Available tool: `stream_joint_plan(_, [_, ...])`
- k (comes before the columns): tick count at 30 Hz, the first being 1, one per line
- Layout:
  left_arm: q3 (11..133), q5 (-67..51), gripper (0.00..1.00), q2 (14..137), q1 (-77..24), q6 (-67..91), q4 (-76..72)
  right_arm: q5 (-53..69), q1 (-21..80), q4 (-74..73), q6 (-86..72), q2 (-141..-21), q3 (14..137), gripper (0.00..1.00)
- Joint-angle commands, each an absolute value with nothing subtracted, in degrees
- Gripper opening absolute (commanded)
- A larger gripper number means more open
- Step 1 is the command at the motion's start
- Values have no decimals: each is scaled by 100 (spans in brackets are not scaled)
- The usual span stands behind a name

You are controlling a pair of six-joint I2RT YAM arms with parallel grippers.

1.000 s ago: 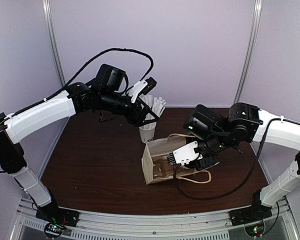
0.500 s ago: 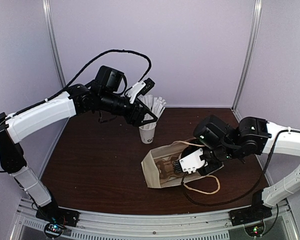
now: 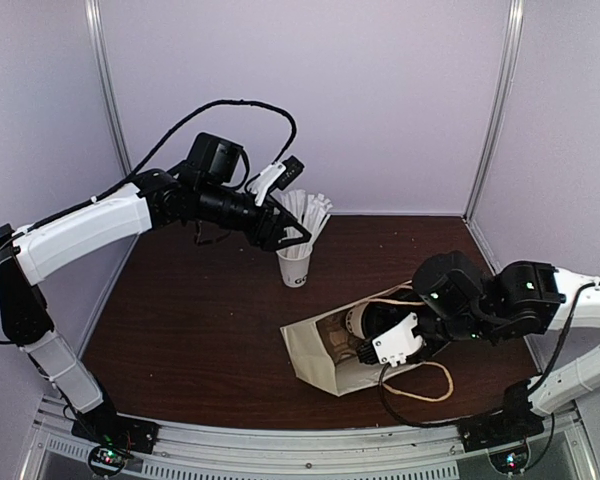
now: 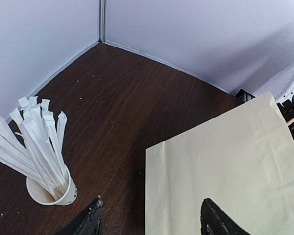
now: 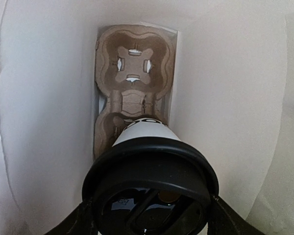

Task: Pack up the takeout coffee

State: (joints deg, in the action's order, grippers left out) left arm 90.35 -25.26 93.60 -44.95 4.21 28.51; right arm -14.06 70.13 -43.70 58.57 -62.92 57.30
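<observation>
Table (image 3: 180, 330): dark wood, carries everything.

Paper bag (image 3: 310, 360): lies on its side by your right arm, mouth toward it.

Pulp tray (image 5: 132, 63): deep inside, flat against the bag's bottom. Two cells show, the far one vacant and the near one partly hidden behind the cup.

Takeout coffee cup (image 5: 144, 129): inside the bag, base pointing at that near cell, black lid (image 5: 152, 161) facing the wrist camera.

Right gripper (image 5: 149, 219): spread wide around the lid, a finger against each side, so it is holding the cup.

Left gripper (image 4: 152, 218): hangs high near the stick cup (image 4: 54, 188), jaws apart, nothing between them.

Step in hand, as I read it: seat the cup in the tray.
- Drive straight along the cup's axis so the base meets the near cell squarely. I cannot tell whether it touches yet.
- Hold your wrist off the bag walls, since thin paper will likely drag and shift.
- Let go only once the base is seated.
- Back out along the same line so the lid isn't tugged.
</observation>
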Motion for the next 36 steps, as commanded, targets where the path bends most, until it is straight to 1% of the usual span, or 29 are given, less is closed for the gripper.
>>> stream_joint_plan(1, [9022,-2776,68,9451,-4456,473,2534,-1777,7030,-3676,6051,-6453,5515,50])
stream_joint_plan(5, [8990,-2781,68,9440,-4449,475,2540,-1908,6969,-3575,6106,-6619,5466,50])
stream_joint_plan(23, [8834,-3042,68,9511,-4343,530,2432,-1708,6463,-3568,5897,-7352,5708,50])
stream_joint_plan(26, [8912,-3236,68,9645,-4305,613,2528,-1695,6460,-3658,5879,-7381,5921,50])
stream_joint_plan(31, [9109,-2818,67,9909,-4104,703,3060,-1738,6464,-3620,5986,-7421,6190,50])
stream_joint_plan(33, [9170,-2926,67,10054,-3997,699,3278,-1785,6458,-3530,6063,-7455,6206,50])
stream_joint_plan(36, [9021,-3123,66,10096,-3947,707,3229,-1786,6415,-3383,6160,-7502,6144,50])
